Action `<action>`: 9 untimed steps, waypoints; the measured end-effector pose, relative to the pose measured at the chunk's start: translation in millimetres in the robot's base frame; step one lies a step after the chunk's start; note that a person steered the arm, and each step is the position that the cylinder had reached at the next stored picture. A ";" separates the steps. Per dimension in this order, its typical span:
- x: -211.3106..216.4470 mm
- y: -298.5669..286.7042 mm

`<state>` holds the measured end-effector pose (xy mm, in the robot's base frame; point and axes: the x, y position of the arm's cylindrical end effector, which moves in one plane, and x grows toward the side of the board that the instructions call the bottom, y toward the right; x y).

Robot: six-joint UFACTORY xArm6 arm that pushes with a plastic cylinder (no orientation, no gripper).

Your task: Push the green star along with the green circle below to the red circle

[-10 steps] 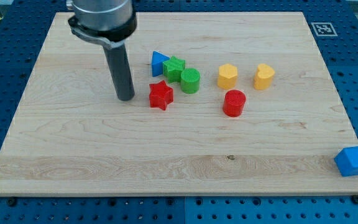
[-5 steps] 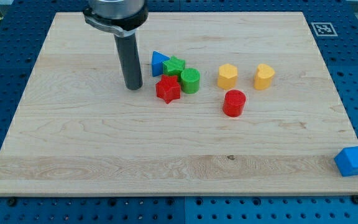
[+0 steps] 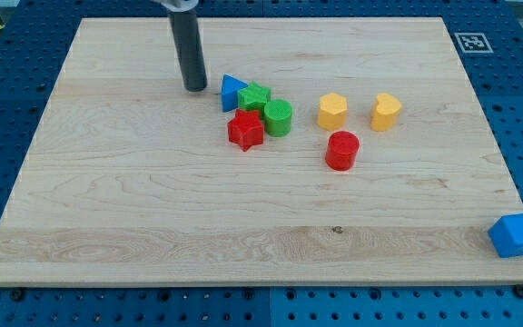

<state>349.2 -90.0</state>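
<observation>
The green star [image 3: 254, 96] lies just left of the board's middle, touching the green circle [image 3: 278, 118] at its lower right. A blue triangle [image 3: 233, 90] sits against the star's left side and a red star [image 3: 245, 131] just below it. The red circle [image 3: 341, 150] stands apart, to the right and lower. My tip [image 3: 195, 88] rests on the board a little left of the blue triangle, not touching it.
A yellow hexagon [image 3: 332, 111] and a yellow heart [image 3: 387, 111] lie right of the green circle, above the red circle. A blue block [image 3: 516, 235] lies on the wooden board's edge at the view's lower right.
My tip moved up the view from left of the red star to left of the blue triangle. The red star shifted slightly right and up in the first half second.
</observation>
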 end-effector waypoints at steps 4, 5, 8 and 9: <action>19.7 85.7; 26.0 89.2; 38.4 82.0; 52.0 86.7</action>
<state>401.2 -3.2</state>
